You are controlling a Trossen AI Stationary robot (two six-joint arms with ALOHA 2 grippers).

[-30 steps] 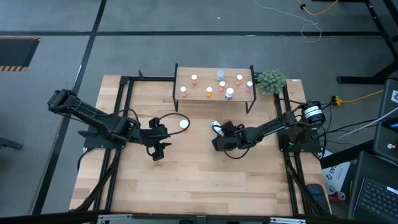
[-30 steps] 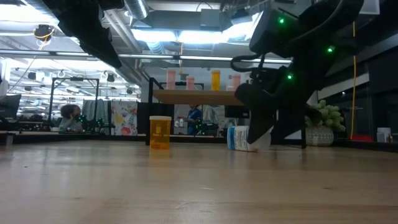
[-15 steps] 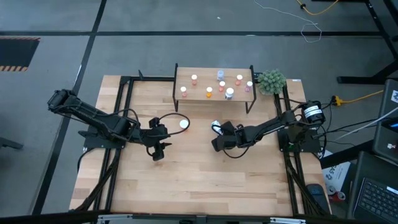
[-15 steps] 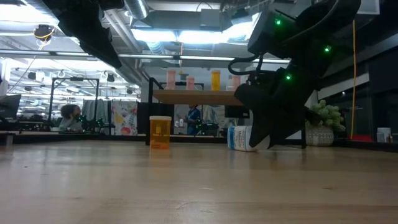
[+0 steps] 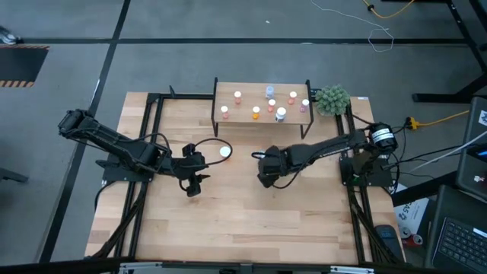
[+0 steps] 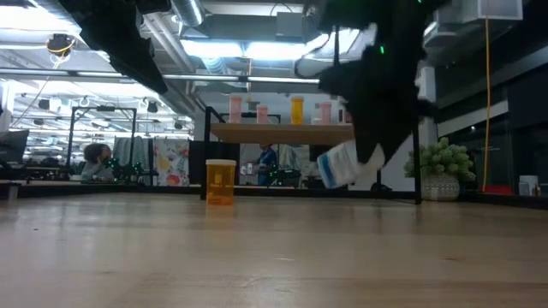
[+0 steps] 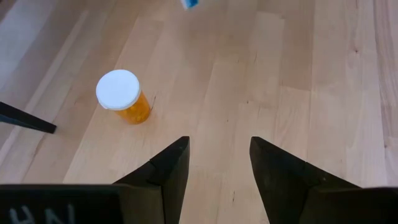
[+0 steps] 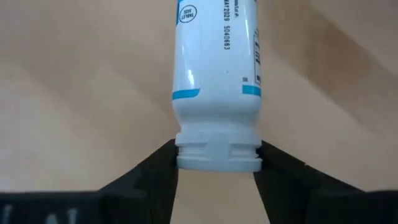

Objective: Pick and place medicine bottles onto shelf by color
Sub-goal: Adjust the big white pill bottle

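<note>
Medicine bottles (image 5: 254, 113) stood capped along the shelf (image 5: 261, 94) at the far side of the counter (image 5: 228, 221) in the high view, apparently grouped by body colour. The left gripper (image 5: 195, 183) waited over the left half of the counter, with an orange bottle (image 5: 224, 151) just to its far right. The right gripper (image 5: 263, 169) reached in toward the middle, dark over the wood; what it carried could not be made out from above.

In the low view a white bottle with blue bands (image 6: 338, 164) hung tilted under the right arm, clear of the counter — lifted, I judge, for the carry to the shelf behind it. The orange bottle (image 6: 220, 181) stood upright on the counter to the left, nearer than the shelf's legs.

The left wrist view showed that arm's jaws standing apart over bare wood, with the orange bottle (image 7: 123, 97) ahead of them and to one side, untouched.

The right wrist view showed the jaws clamped on the white bottle (image 8: 216, 81) at its white cap end, the labelled body pointing away from the wrist. Gripping the cap likely gave a surer hold than the wider body.
</note>
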